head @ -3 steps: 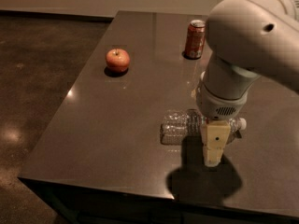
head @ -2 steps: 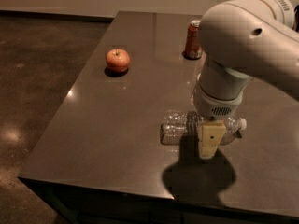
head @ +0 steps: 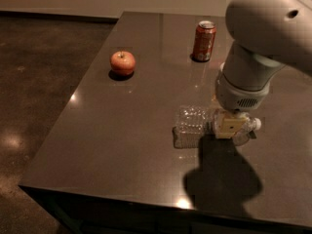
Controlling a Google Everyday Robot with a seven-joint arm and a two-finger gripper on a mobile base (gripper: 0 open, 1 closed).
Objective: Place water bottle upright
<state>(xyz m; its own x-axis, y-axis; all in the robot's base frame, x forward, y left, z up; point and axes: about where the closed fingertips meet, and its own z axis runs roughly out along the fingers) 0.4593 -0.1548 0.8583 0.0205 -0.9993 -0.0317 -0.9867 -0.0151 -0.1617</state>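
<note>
The water bottle [head: 192,122], clear ribbed plastic, lies on its side on the dark table [head: 122,145]. Its base points left and its white cap [head: 257,125] points right. My gripper [head: 228,126] comes down from the big white arm [head: 263,38] and sits right at the bottle's label band, between the ribbed body and the cap. It hides the label part of the bottle. I cannot tell whether it has hold of the bottle.
An orange-red soda can [head: 204,41] stands upright at the back of the table, behind the arm. A red apple [head: 122,63] sits at the back left. The table's left edge [head: 63,111] drops to the dark floor.
The gripper tip has moved from in front of the bottle back onto its label part. The arm has shifted right, uncovering the can. The bottle still lies on its side.
</note>
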